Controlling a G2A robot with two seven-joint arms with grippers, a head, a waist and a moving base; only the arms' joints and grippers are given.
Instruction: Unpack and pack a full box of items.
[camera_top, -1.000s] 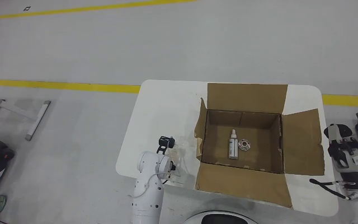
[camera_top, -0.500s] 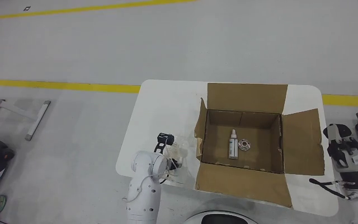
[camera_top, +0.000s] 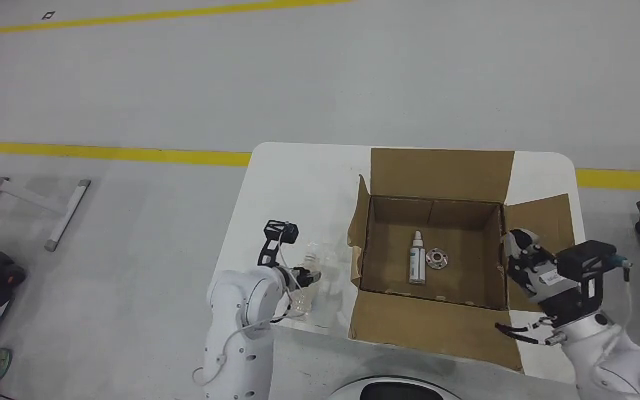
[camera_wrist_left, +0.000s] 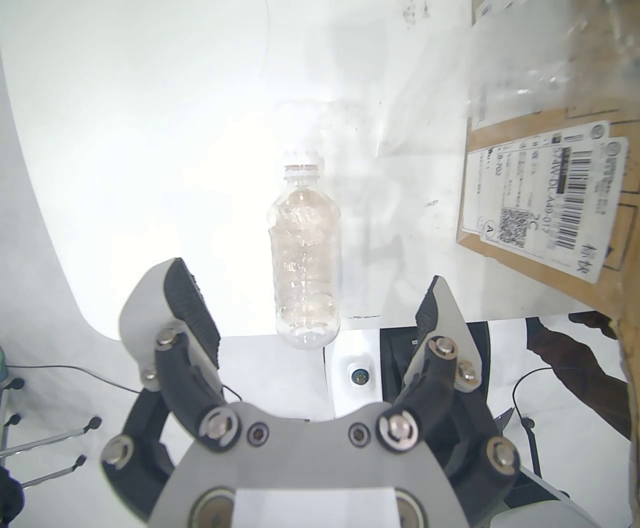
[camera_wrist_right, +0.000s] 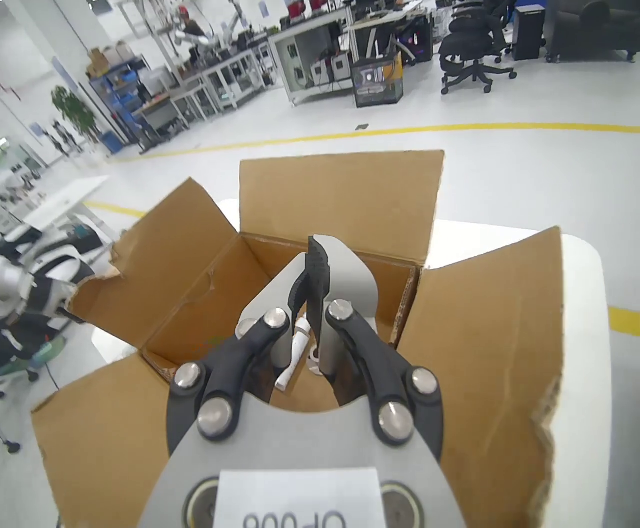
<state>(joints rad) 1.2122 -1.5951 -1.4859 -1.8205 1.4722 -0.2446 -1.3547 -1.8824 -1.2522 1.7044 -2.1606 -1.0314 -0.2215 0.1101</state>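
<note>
In the top view, a spray bottle (camera_top: 416, 257) and a small round fitting (camera_top: 437, 260) are seen inside the box (camera_top: 440, 172), so unpacking is judged unfinished. In the left wrist view, a clear bottle (camera_wrist_left: 304, 255) is seen lying beside the box, below the left gripper (camera_wrist_left: 307, 277), which is spread wide and empty. In the right wrist view, the right gripper (camera_wrist_right: 320, 260) is held closed and empty above the box.

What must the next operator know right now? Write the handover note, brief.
Left gripper: open, empty, over the near edge of the table, facing the clear bottle.
Right gripper: shut, empty, over the box, right flap.
Clear bottle: on the table beside the box. Spray bottle and round metal part: inside the open box.
Done: clear bottle out. Left: take out the other two, then repack all.
</note>
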